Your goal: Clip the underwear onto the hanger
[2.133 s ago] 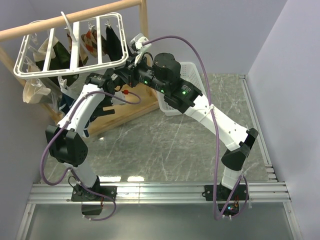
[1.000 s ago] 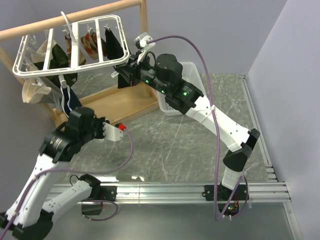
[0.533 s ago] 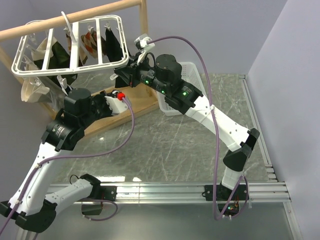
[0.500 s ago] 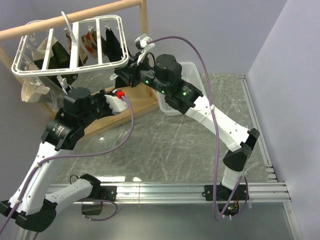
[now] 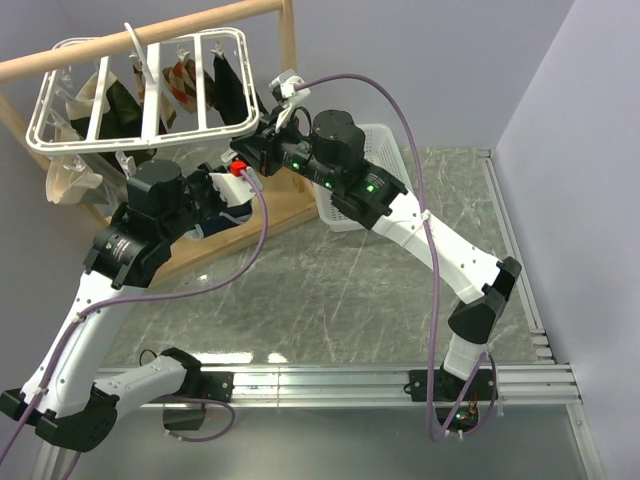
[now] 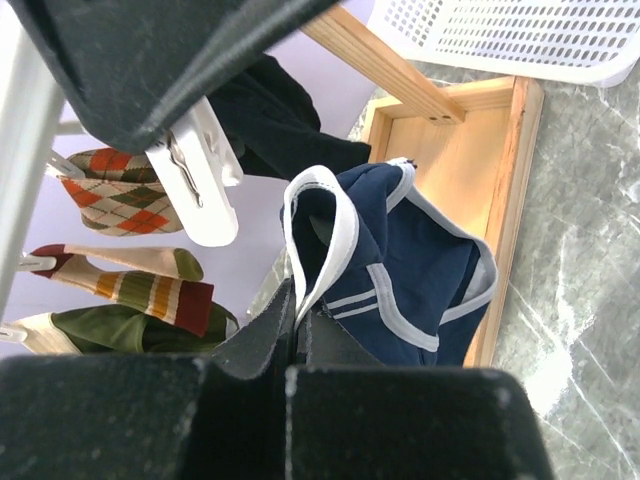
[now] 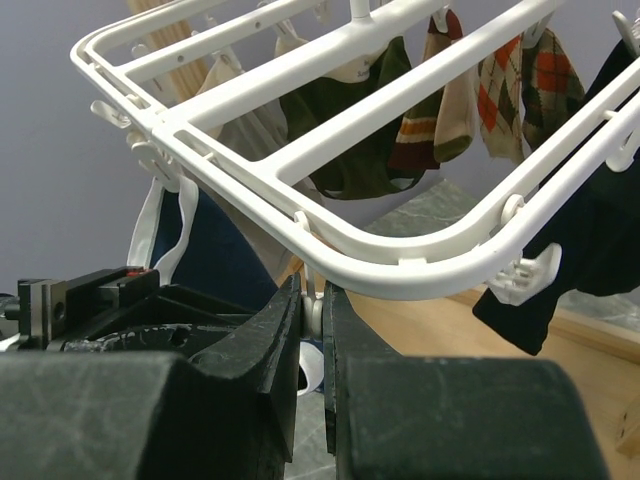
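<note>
I had the left tool point(image 6: 297, 318) closed tight on the underwear point(image 6: 410, 265), its two fingers pinching a fold of the white waist trim. The garment hung from that pinch with the waistband uppermost and its long axis close to vertical, the body dropping toward the wooden base of the stand point(image 6: 500, 170) at the far left corner of the worktop point(image 5: 350, 290). It was navy blue, bunched and partly folded on itself, with a broad white band looping up at the waist and thinner white edging along the leg openings. It sat just below the near right corner of the hanger point(image 7: 400, 268).

The right tool point(image 7: 311, 300) was up under that same corner, its jaws drawn almost together with a small white clip point(image 7: 313, 312) squeezed between them just beneath the rim. The hanger was a white barred frame, tilted, hooked on the wooden rail point(image 5: 150, 35). An argyle sock point(image 6: 110, 190), a striped sock point(image 6: 130, 285) and a black garment point(image 6: 280, 120) were hanging from its other clips. A white perforated basket point(image 6: 500, 30) stood on the worktop behind the right arm. From the top view the underwear was mostly hidden by the left arm.
</note>
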Available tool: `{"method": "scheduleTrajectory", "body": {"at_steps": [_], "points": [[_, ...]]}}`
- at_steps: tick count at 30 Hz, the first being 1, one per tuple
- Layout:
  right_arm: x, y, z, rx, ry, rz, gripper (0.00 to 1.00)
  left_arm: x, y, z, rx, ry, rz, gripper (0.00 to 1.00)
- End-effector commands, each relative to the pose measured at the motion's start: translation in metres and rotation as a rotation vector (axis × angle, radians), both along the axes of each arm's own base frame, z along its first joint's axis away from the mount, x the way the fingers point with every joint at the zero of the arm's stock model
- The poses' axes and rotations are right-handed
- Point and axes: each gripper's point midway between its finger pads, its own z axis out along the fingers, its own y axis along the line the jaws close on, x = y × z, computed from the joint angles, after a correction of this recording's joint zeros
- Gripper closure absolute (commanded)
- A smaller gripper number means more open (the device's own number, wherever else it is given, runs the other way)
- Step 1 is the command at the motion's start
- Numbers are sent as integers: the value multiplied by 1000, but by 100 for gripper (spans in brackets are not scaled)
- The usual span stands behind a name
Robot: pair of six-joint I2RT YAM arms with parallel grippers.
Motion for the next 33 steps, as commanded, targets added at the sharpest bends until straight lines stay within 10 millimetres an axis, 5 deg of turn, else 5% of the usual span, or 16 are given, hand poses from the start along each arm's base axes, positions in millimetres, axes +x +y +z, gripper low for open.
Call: {"method": "scheduleTrajectory", "body": {"at_steps": [1, 14, 33], "points": [[-18, -14, 7, -25, -3, 28, 100, -2, 6, 15, -10, -38, 23, 100], [-23, -11, 4, -39, -4, 63, 100, 14, 27, 15, -2, -34, 84, 100], [-17, -9, -9, -77, -20, 37, 100, 10, 19, 32, -38, -52, 35, 100]]}}
